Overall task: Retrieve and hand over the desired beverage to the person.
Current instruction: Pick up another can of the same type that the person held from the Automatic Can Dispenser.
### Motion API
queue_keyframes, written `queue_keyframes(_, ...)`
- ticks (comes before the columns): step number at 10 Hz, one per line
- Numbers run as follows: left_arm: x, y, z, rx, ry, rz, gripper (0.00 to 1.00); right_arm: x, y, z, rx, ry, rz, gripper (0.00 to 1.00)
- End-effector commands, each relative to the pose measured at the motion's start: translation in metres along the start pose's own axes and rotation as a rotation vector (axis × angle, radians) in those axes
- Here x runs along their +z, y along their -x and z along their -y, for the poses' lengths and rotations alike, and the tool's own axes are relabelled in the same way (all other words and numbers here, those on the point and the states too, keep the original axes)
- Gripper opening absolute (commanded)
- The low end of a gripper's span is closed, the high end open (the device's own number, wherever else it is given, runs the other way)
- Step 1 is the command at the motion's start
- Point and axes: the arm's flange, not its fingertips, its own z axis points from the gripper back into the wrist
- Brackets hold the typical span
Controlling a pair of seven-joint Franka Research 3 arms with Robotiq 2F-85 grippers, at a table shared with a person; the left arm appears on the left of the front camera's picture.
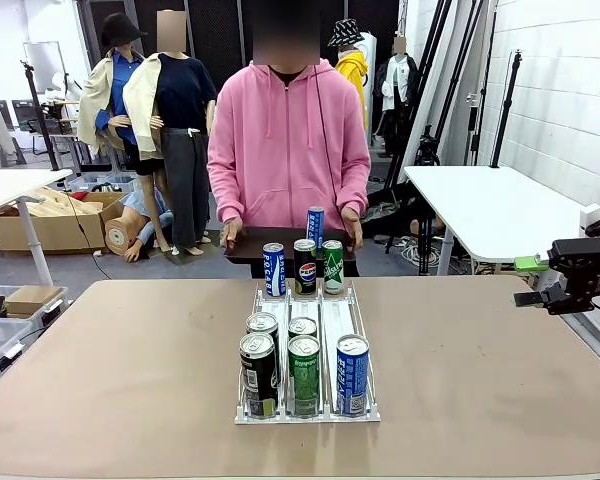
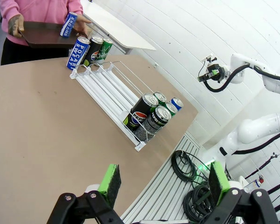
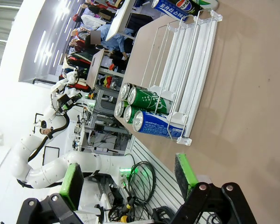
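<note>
Gaping wide and empty, left gripper [image 2: 164,181] and right gripper [image 3: 129,179] hung clear of the rack [image 1: 307,416].
Cans [image 1: 303,366] crowded its end at the table [image 1: 100,380]'s near edge, bare surface lying either side.

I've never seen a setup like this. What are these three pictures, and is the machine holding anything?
Two robot arms share a table with a person in pink. One picture looks across from between the arms; the others come from wrist cameras, looking along the left gripper and right gripper. Both are open and empty. A white rack holds drink cans at both ends. The person holds a dark tray with one blue can on it.
</note>
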Motion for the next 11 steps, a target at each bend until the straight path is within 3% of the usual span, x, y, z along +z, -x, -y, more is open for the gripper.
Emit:
queue_keyframes(1, 0.0014, -0.0005, 0.0015, -0.006, 0.01, 0.013, 1.0, -0.0001, 0.0, 0.0, 0.0, -0.006, 0.001, 1.0)
queue_keyframes(11, 0.0, 0.0, 0.0, 0.0, 0.0, 0.0, 1.0, -0.0001, 0.0, 0.0, 0.0, -0.006, 0.001, 1.0)
